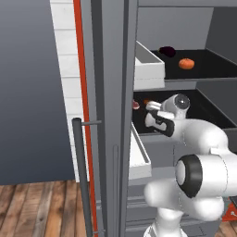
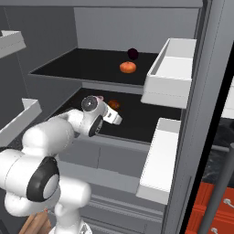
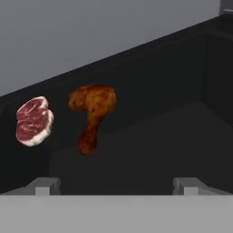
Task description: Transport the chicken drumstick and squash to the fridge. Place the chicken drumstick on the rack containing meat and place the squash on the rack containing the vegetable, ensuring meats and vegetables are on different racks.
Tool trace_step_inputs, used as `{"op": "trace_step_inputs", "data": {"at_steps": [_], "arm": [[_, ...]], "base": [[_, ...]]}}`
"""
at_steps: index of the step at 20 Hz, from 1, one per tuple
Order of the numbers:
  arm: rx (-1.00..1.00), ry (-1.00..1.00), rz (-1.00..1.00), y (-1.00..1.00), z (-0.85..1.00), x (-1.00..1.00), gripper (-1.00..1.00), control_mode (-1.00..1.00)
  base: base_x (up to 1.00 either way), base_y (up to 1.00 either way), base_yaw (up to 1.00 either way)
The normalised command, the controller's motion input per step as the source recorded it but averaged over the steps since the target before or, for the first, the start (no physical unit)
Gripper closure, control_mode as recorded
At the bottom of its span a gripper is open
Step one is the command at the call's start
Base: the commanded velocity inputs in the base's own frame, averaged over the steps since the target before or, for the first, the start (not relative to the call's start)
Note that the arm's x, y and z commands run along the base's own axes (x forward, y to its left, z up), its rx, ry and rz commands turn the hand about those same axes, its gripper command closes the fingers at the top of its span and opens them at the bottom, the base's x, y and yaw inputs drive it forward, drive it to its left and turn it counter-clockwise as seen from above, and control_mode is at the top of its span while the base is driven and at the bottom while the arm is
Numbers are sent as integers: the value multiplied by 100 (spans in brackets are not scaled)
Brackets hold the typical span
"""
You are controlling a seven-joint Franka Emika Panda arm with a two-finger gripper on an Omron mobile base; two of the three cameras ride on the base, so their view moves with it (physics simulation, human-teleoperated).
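The fridge (image 1: 115,92) stands open. On its lower black rack (image 2: 146,119) the chicken drumstick (image 3: 92,113) lies free next to a pinkish-red meat piece (image 3: 33,120). My gripper (image 3: 116,186) hangs just short of the drumstick, open, nothing between its fingertips. From the base views the hand reaches into the lower rack (image 1: 206,115), with the gripper (image 1: 149,107) (image 2: 117,118) close to the drumstick (image 1: 146,101) (image 2: 114,104). The orange-red squash (image 1: 186,64) (image 2: 128,67) rests on the upper rack (image 1: 215,67) (image 2: 77,64) in front of a dark purple vegetable (image 1: 167,51) (image 2: 133,53).
White door bins (image 2: 171,73) (image 2: 157,160) hang on the open door at the right, and another bin (image 2: 20,119) on the left side. The fridge's long bar handle (image 1: 81,176) stands in the foreground. The lower rack has free black surface to the right of the drumstick.
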Motion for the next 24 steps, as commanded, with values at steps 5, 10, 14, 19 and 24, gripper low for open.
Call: {"op": "trace_step_inputs", "data": {"at_steps": [5,10,14,19,24], "arm": [[0,-3,0,0,69,-82,-100,-100],[0,0,0,0,75,-73,-100,-100],[0,3,0,0,75,-72,-100,-100],[0,11,0,0,54,-67,-100,-100],[0,9,0,0,56,-73,-100,-100]], "base": [[0,0,0],[0,0,0],[0,0,0],[0,0,0],[0,0,0]]}}
